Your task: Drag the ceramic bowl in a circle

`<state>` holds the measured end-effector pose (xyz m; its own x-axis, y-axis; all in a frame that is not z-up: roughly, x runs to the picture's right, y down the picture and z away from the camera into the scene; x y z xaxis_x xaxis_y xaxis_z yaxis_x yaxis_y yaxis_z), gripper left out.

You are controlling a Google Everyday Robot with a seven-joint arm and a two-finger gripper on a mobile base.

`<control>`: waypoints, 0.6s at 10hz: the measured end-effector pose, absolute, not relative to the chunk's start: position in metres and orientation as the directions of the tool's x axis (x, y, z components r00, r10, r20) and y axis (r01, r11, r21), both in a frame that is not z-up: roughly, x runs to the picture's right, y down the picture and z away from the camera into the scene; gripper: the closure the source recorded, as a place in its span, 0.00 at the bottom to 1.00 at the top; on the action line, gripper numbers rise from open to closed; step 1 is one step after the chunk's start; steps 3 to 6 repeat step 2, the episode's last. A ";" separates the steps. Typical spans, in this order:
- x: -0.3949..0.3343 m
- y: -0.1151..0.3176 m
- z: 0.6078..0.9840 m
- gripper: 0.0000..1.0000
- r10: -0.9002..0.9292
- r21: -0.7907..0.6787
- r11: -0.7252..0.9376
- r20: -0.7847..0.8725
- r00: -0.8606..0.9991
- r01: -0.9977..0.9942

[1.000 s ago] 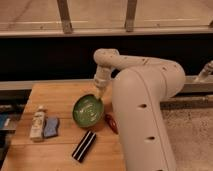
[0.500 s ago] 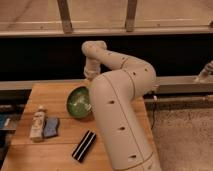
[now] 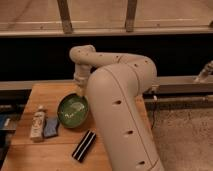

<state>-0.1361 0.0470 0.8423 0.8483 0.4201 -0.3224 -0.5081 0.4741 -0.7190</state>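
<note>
Fingers of the gripper (image 3: pixel 80 93), spread unclear, meet the ceramic bowl (image 3: pixel 73 110) at its far rim; keep downward pressure steady through the circle on the table (image 3: pixel 50 150).

Single view, high behind the robot's arm (image 3: pixel 125 115), looking down and forward over the wooden table (image 3: pixel 50 150) toward a railing; arm close, blocking table's right side; gripper (image 3: pixel 80 91) by bowl's (image 3: pixel 72 111) far rim.

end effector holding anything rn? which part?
Cannot be told for sure. The end effector sits at the far rim of the ceramic bowl, seemingly in contact there, but the arm hides part of the bowl and the actual hold.
</note>
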 end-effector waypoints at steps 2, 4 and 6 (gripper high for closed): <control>-0.115 0.063 0.831 1.00 0.450 -0.710 0.440 -0.356 0.819 -0.550; -0.115 0.063 0.831 1.00 0.450 -0.710 0.440 -0.356 0.819 -0.550; -0.115 0.063 0.831 1.00 0.450 -0.710 0.440 -0.356 0.819 -0.550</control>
